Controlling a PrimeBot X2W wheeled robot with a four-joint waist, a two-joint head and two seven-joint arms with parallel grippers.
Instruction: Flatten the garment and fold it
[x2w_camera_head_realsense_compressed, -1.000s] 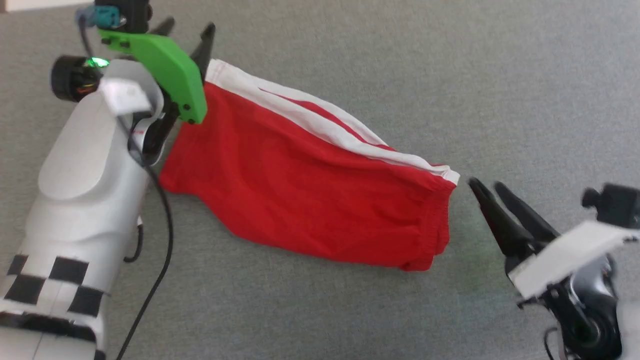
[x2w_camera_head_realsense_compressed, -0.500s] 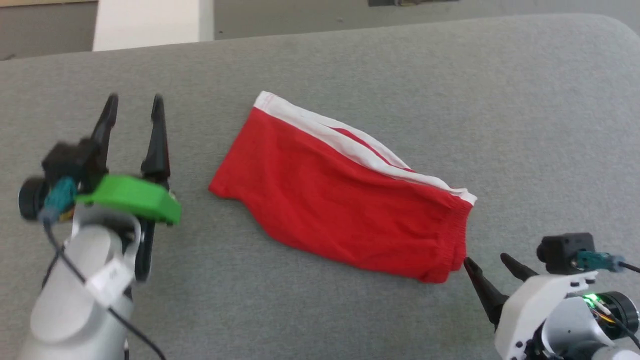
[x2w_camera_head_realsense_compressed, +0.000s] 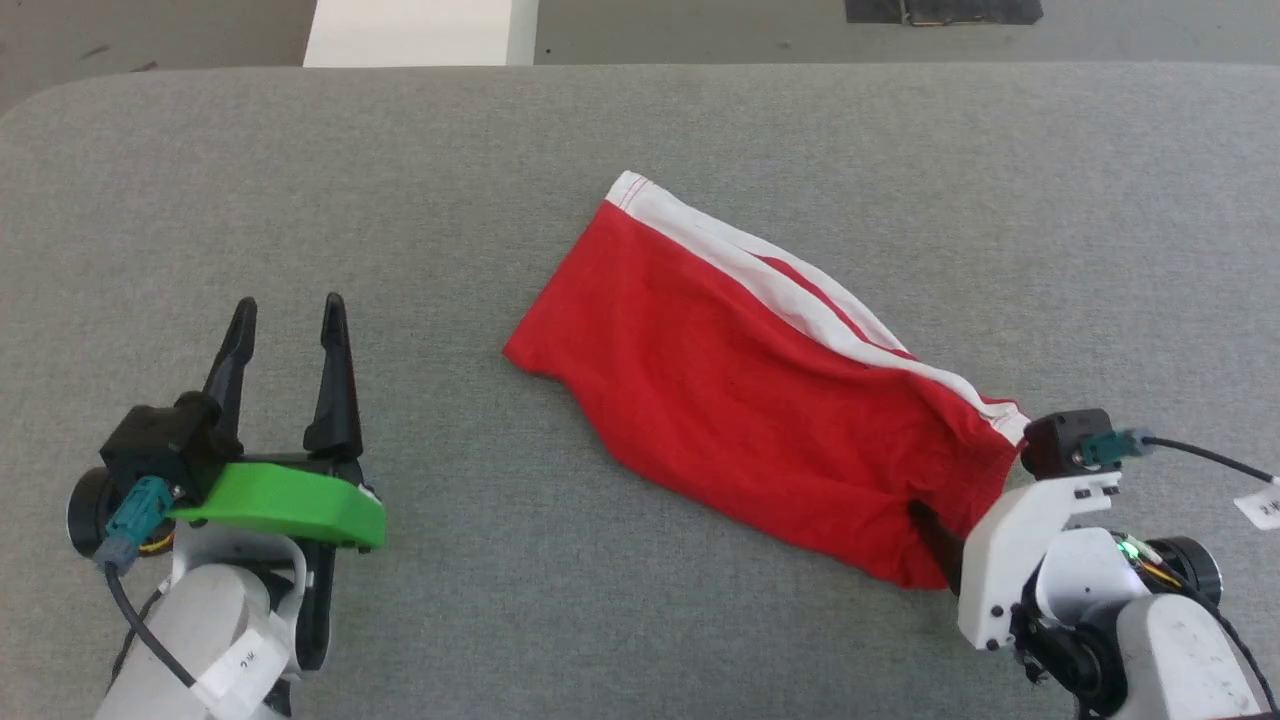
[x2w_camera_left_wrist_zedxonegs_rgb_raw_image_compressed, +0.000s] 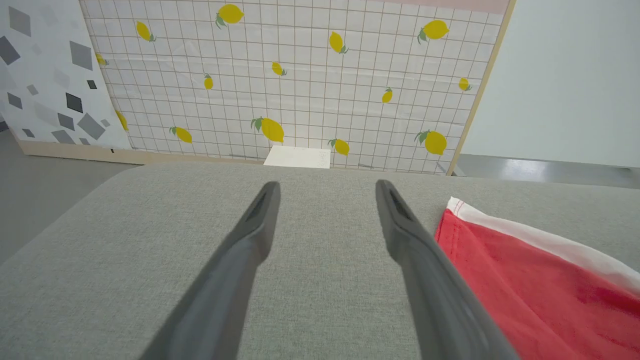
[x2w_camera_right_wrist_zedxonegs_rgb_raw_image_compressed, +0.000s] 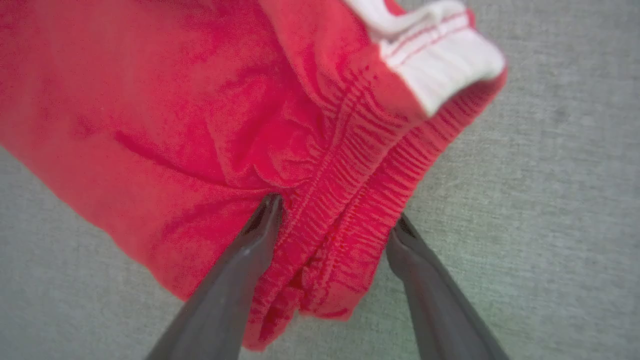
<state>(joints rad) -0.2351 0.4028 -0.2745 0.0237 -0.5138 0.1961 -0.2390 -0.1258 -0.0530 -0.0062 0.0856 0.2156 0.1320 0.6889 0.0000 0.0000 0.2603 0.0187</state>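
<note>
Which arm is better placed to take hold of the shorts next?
Right. The right gripper stands open astride the waistband of the garment; the left gripper is open beside it, apart.

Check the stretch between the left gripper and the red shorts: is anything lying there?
The stretch is bare. In the head view, plain grey padded surface runs from the open left gripper to the near edge of the shorts.
</note>
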